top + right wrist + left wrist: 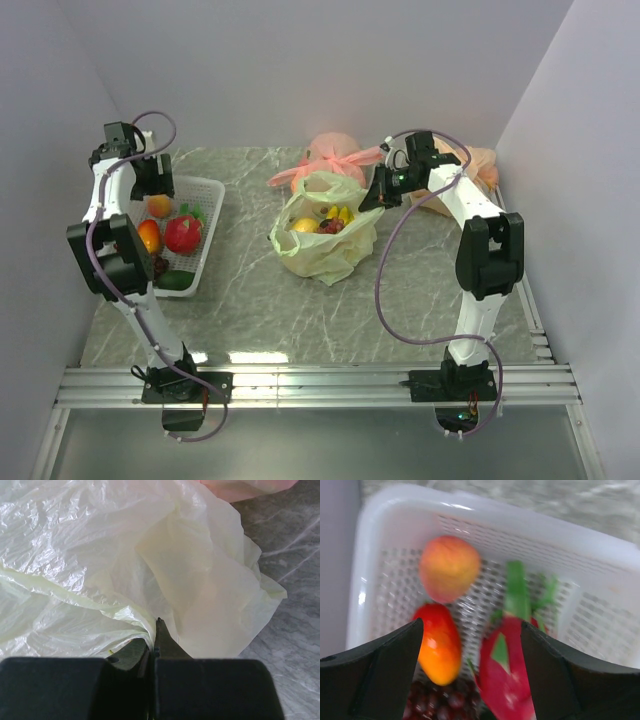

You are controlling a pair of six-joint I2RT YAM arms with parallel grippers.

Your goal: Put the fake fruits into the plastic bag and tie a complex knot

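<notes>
**Over the basket, at the bag's rim: take one fruit cleanly and hold the mouth wide**

From above, the plastic bag (325, 245) sits mid-tabletop (260, 310) with its mouth up. Bananas (340, 213) are already inside and its handles are not tied. A white basket (210, 182) to the left holds more fake fruits, among them a peach (158, 205) and a red piece (183, 233). The left end effector (150, 178) hangs over the basket's far end. The right end effector (378, 195) is at the bag's right rim. Loading looks part done, and the step in hand seems to be fetching the next fruit.

At the left wrist, the picture is blurred. The left end effector (471, 630) is spread wide and holds nothing. An orange-red fruit (439, 645) and the red piece (502, 675) lie below it, close together, with the peach (449, 567) beyond. Best to pick a single fruit, centre it between the fingers, and come straight down so a fingertip slides into the gap beside its neighbour. The glossy skins may slip, so the grip should close across the widest part.

At the right wrist, the right end effector (154, 647) is closed tight, and a fold of the plastic bag (100, 555) appears pinched in it. Drawing that fold up and outward should widen the mouth. Pull gently, because thin film can slide out or tear.
</notes>
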